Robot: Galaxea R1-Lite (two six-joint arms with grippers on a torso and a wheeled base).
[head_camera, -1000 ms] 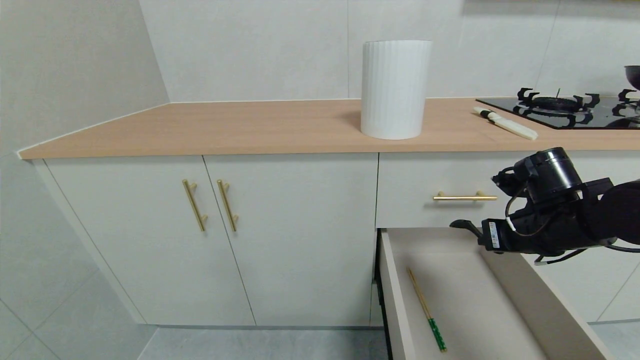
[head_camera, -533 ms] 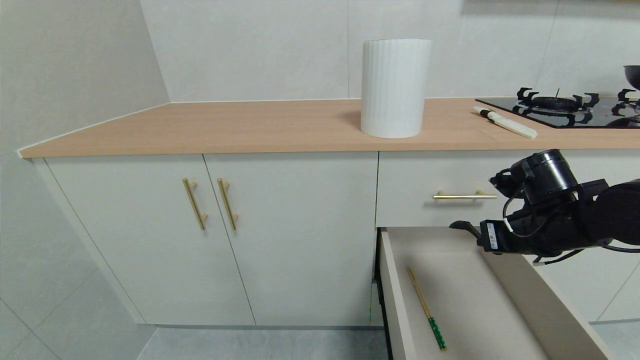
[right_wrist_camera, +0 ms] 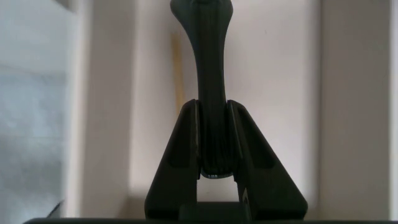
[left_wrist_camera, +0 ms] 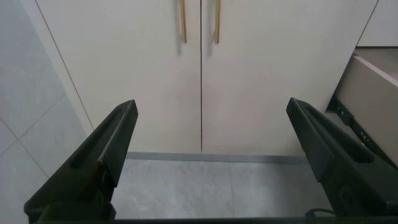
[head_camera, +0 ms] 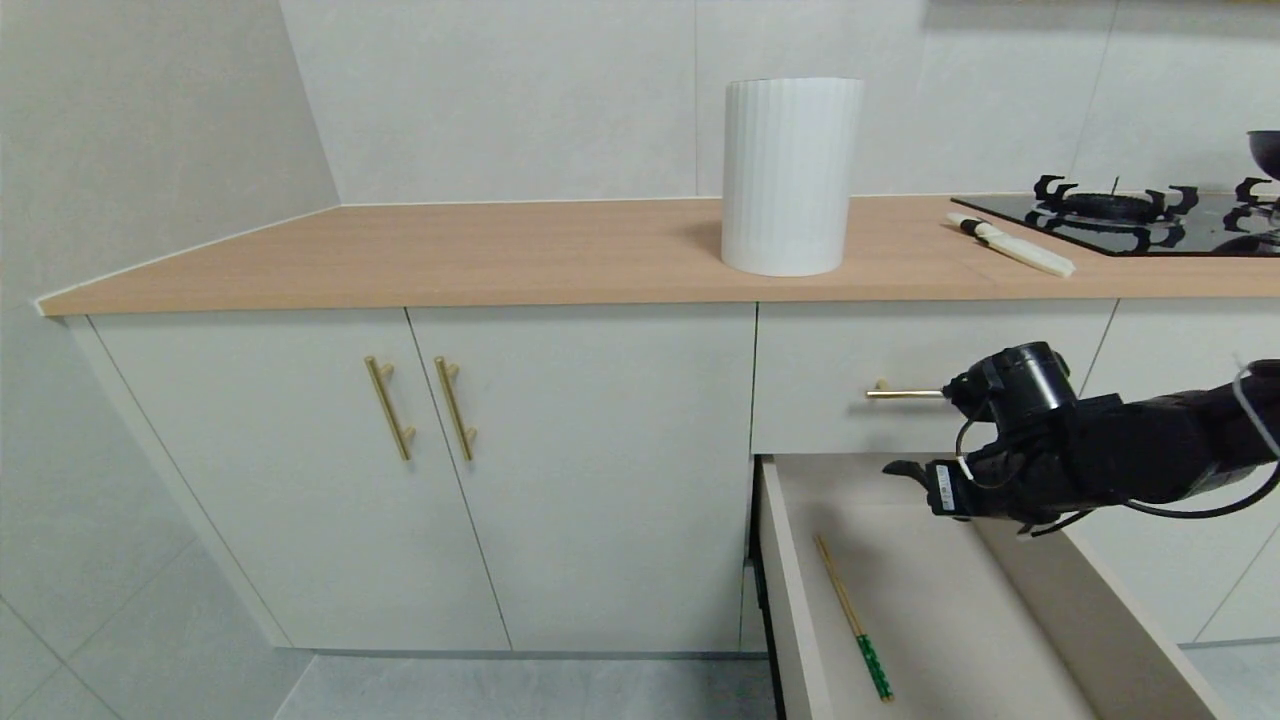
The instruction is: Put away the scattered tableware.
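**Right arm lower and further over the drawer, dark utensil in its grip**

Against the frame a second ago, the right arm has dropped and slid towards the robot's left. It now crosses in front of the right end of the brass handle [head_camera: 900, 394] on the shut drawer above. The head view itself has barely shifted.

The right gripper [head_camera: 928, 478] is closed tight. In the right wrist view its fingers [right_wrist_camera: 180, 149] pinch a slim dark utensil [right_wrist_camera: 210, 56] between them. The utensil juts out past the tips and ends in a rounded tip; it may be a spoon handle, but the view is too poor to say. In the head view that dark tip [head_camera: 900, 467] points towards the robot's left. Gripper and utensil hang above the rear of the open drawer [head_camera: 790, 600], nearer its right wall.

Chopsticks [head_camera: 852, 620] with green ends lie on the drawer floor by the left wall, running front to back, well apart from the gripper.

Up on the counter [head_camera: 450, 250], a pale knife [head_camera: 1012, 246] lies flat between a white ribbed canister [head_camera: 790, 175] and the black hob [head_camera: 1130, 215].

The left gripper [left_wrist_camera: 211, 109] has its fingers spread wide and holds nothing. It faces the cupboard doors [left_wrist_camera: 249, 81] and the grey floor [left_wrist_camera: 205, 186].
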